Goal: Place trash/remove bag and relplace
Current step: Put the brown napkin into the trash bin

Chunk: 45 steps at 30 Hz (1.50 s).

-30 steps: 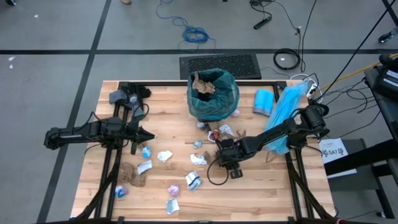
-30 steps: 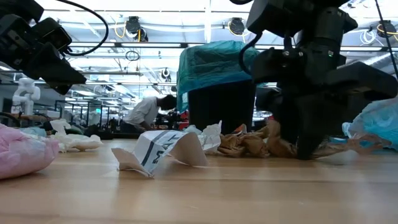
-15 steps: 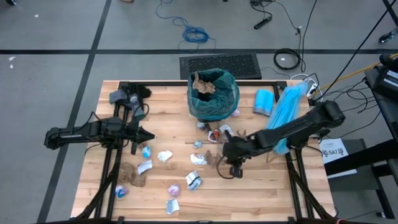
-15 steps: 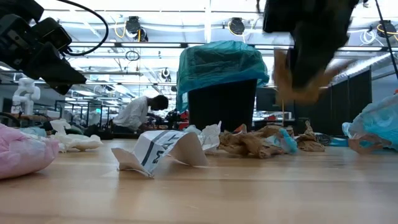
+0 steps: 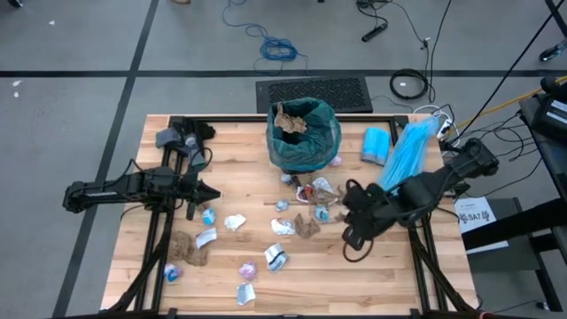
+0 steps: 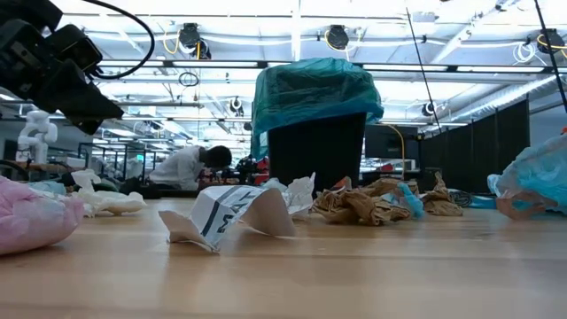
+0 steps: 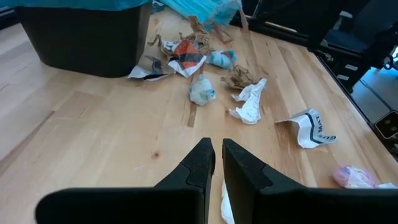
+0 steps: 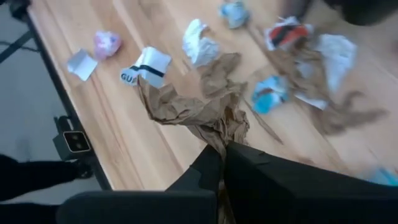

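The black bin (image 6: 314, 151), lined with the teal bag (image 5: 304, 133), stands at the table's far middle and has brown paper (image 5: 288, 118) inside. Trash scraps lie across the table: white (image 5: 282, 227), blue (image 5: 209, 216), pink (image 5: 247, 267) and brown (image 5: 189, 248). My right gripper (image 8: 222, 149) hangs high over the table's right half (image 5: 347, 206), shut on a crumpled brown paper (image 8: 199, 106). It is out of the low view. My left gripper (image 7: 217, 146) waits over the left side (image 5: 213, 190), its fingers together with nothing between them. My right gripper pinches one end of the crumpled brown paper (image 8: 219, 135) between its two fingers. The fingers slant downward. The paper trails loose beyond the fingertips and hangs clear of the table.
A sky-blue plastic bag (image 5: 407, 164) and a blue pack (image 5: 376, 144) lie at the far right. More wrappers and brown wads (image 6: 359, 204) sit just in front of the bin. A dark bundle (image 5: 177, 137) lies at the far left. People stand in the room beyond (image 6: 199, 164).
My right gripper has shut on a brown paper wad among the scraps in front of the bin. It has lifted the wad clear of the table, rising out of the low view, rolling, and drawing back toward the table's right edge.
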Available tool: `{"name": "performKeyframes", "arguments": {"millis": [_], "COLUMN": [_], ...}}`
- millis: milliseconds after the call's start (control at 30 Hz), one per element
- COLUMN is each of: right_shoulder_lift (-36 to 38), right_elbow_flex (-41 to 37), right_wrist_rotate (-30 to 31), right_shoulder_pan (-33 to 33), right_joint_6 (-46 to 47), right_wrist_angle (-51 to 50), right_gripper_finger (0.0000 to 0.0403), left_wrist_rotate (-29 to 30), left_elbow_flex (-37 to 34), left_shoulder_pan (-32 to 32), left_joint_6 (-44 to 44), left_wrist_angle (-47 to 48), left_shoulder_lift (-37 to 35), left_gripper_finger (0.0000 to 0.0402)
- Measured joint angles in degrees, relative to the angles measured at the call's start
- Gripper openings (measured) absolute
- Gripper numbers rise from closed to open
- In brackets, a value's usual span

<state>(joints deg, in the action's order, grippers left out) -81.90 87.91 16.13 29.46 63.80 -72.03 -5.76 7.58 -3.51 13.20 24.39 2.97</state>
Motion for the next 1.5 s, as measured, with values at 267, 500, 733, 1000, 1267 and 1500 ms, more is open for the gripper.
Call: {"name": "performKeyframes", "arguments": {"millis": [267,500,733,1000,1267,1500], "right_shoulder_lift": [-3.3,-3.3,-3.4,-4.3,-9.9,-15.6], "right_elbow_flex": [12.7,16.8,17.7,17.8,17.8,17.8], "right_wrist_rotate": [3.2,15.9,19.8,19.8,15.2,11.7], "right_shoulder_pan": [1.8,-3.6,-16.1,-29.7,-38.4,-44.1], "right_joint_6": [8.8,5.8,-11.3,-23.1,-29.3,-27.6], "right_wrist_angle": [-16.9,-17.3,0.2,13.3,19.0,21.6], "right_gripper_finger": [0.0,0.0,0.0,0.0,0.0,0.0], "left_wrist_rotate": [0.5,0.5,-1.4,3.6,12.4,11.9], "left_elbow_flex": [0.0,0.0,0.0,6.2,17.8,26.0], "left_shoulder_pan": [0.0,0.0,0.5,1.0,1.0,1.0], "left_joint_6": [22.3,23.8,22.1,16.1,11.8,16.3], "left_wrist_angle": [0.0,0.0,-8.5,-7.5,1.3,10.0], "left_shoulder_lift": [0.0,0.0,0.0,3.1,12.8,23.2], "left_gripper_finger": [0.0039,0.0039,0.0025,0.0007,0.0003,0.0003]}}
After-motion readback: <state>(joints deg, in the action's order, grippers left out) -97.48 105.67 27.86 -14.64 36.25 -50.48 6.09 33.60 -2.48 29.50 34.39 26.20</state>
